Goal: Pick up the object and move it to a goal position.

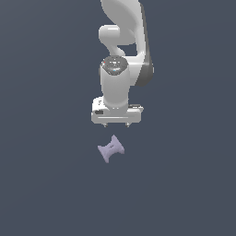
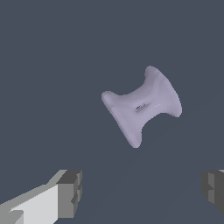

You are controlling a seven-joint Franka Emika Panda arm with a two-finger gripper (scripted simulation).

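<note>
1. Claw: hangs from the white arm with its fingers pointing down. In the wrist view the two grey fingertips stand far apart at opposite edges of the picture, with nothing between them. The claw is spread wide and carries nothing.

2. Spool: a small pale lavender piece with a narrow waist and two flared ends. It lies apart from the claw, untouched, and in the exterior view it sits just beyond the fingertips, toward the camera. In the wrist view the spool lies ahead of the line joining the two fingertips, not between them, and about as far from the dark fingertip at the far edge as from the white-backed one.

3. Orientation: the spool's long axis runs at a slant to the line between the fingertips, neither parallel nor square to it.

4. Surface: the ground is a plain dark blue-grey surface. No goal marker shows in either view.

5. Step in hand, as a judgement: the approach. The grasp is not yet begun and no transport is done, so the task stands near its start.

6. Next move, as a judgement: bring the claw over the spool until the waist lies midway between the fingertips, turn the wrist so the fingers close across the waist, then lower. Closing on a flared end risks the piece slipping out.
</note>
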